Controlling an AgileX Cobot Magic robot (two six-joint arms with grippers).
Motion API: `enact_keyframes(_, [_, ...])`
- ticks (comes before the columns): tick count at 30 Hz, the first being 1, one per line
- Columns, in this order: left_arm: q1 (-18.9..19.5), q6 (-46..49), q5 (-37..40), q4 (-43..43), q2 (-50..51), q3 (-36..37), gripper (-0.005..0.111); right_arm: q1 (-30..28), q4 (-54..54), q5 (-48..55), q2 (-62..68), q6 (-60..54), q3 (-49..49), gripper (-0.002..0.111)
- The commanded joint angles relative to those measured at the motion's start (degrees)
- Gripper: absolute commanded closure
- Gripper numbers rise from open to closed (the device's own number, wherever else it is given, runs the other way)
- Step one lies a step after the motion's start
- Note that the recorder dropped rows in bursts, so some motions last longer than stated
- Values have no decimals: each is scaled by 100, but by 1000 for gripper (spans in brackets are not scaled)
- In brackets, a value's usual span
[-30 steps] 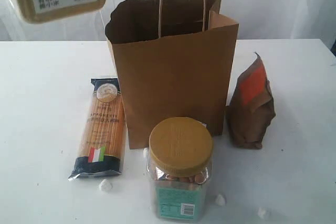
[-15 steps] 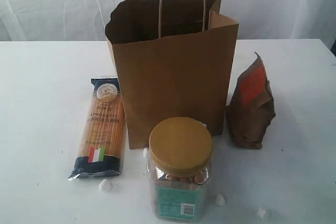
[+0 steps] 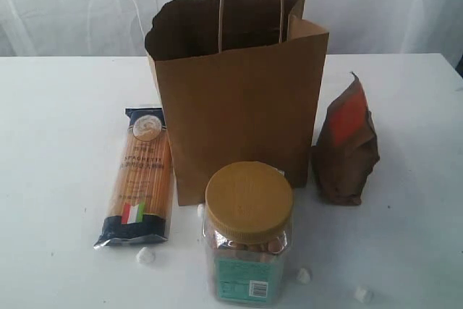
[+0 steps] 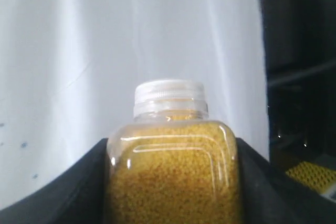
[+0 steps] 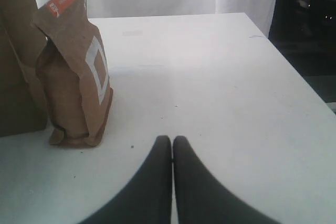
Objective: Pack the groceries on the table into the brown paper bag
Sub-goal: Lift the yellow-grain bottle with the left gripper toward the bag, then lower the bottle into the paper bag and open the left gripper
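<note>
Left gripper point(image 4: 173, 195): you have it clamped on the white-capped yellow-grain bottle point(image 4: 173, 171). Black fingers point(image 4: 58, 195) press both flanks of the body. Bottle is upright, cap point(image 4: 169, 92) on, yellow grain filling it to the shoulder. It hangs in the air with a white curtain behind it. The wrist view shows no table under it.

Right gripper point(image 5: 172, 148): your fingers are pressed together, tip to tip, with nothing between them. It hovers low over bare table point(image 5: 220, 77), well apart from every item, at the right side of the scene.

Brown paper bag point(image 3: 239, 106): stands upright mid-table, mouth open, handles up. The inside is dark, so you cannot tell what it holds.

Yellow-lidded clear jar point(image 3: 247, 251): near side, in front of the bag, lid point(image 3: 249, 200) on. Brownish pieces show through the wall above a teal label.

Brown orange-labelled pouch point(image 3: 346, 146): upright, top folded shut, just right of the bag. Contact cannot be told.

Spaghetti packet point(image 3: 139, 175): lies flat left of the bag, flag end nearest.

Small white lumps point(image 3: 145, 255): scattered along the near edge.
</note>
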Motion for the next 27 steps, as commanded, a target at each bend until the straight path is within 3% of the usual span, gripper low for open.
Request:
enact_keyframes(1, [586, -627, 1328, -117, 55, -791, 107, 5, 1, -49, -31, -48, 7, 108])
enact_keyframes(2, [598, -537, 2327, 300, 191, -1154, 107, 5, 1, -49, -31, -48, 7, 108])
enact_keyframes(4, [581, -215, 3081, 300, 392, -1540, 107, 5, 1, -49, -31, -48, 7, 108])
enact_keyframes(9, [581, 768, 3866, -1578, 843, -2007, 107, 28, 1, -49, -31, -48, 7, 108])
enact_keyframes(14, [581, 3283, 4160, -3190, 1292, -2238, 107, 28, 1, -49, -31, -48, 7, 108])
enact_keyframes(21, [581, 3735, 4228, -3133, 1390, -2235, 107, 28, 1, -49, -31, -48, 7, 108])
enact_keyframes(27, [581, 3735, 4498, -2165, 1390, -2025, 107, 28, 1, -49, -31, -48, 7, 108])
